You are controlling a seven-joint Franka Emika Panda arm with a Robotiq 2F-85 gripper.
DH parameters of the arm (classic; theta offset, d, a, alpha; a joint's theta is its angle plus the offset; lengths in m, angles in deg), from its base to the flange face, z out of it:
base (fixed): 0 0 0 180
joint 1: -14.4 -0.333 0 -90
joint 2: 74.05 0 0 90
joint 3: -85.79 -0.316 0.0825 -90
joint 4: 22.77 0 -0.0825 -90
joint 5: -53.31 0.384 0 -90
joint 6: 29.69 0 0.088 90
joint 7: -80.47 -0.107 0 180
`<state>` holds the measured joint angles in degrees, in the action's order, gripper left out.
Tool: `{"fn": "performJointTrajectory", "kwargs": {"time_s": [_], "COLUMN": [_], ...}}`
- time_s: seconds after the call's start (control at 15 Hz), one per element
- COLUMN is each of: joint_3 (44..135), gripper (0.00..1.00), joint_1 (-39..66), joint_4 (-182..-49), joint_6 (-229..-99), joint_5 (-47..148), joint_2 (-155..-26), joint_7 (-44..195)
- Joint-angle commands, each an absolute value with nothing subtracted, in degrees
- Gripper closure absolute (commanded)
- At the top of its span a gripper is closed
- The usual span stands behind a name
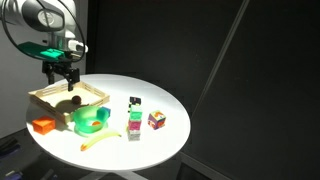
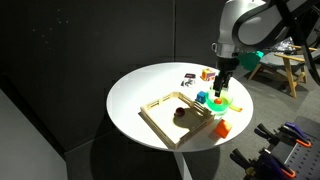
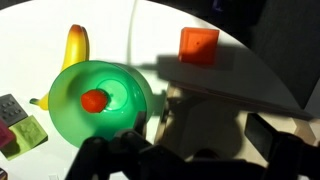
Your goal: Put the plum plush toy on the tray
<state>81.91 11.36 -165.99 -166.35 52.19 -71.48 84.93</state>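
My hand (image 1: 62,80) hangs above the table (image 1: 165,95), over the tray (image 1: 45,92), high enough to be clear of everything. In this exterior view its fingers look spread apart with nothing between them. In the wrist view they are only a dark blur along the near edge, so I get no better check there.

The plum (image 2: 177,112) lies inside the tray, a small dark round shape on the wood floor, apart from the rims; it shows in both exterior views.

Just near of the tray sits the green bowl (image 1: 90,120), with a small red round thing (image 3: 93,100) in its middle that I cannot name. The orange block (image 1: 42,126) lies left of the bowl, and the banana (image 1: 100,141) lies near and right of it. A few coloured cubes (image 1: 134,128) stand further right, well apart from the tray.
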Motion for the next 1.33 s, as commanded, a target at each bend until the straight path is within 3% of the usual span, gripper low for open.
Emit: {"fn": "performJointTrajectory", "kwargs": {"time_s": [0.0, 0.73, 1.27], "joint_3": [82.5, 83.8, 83.3], "gripper": [0.00, 0.00, 0.00], "joint_1": [11.2, 11.0, 11.0], "joint_4": [-168.5, -170.4, -169.2], "joint_6": [-163.5, -155.0, -156.3], "joint_5": [55.2, 56.2, 55.2], "joint_2": [-66.4, -58.9, -61.9], "joint_7": [87.4, 90.5, 88.7]}}
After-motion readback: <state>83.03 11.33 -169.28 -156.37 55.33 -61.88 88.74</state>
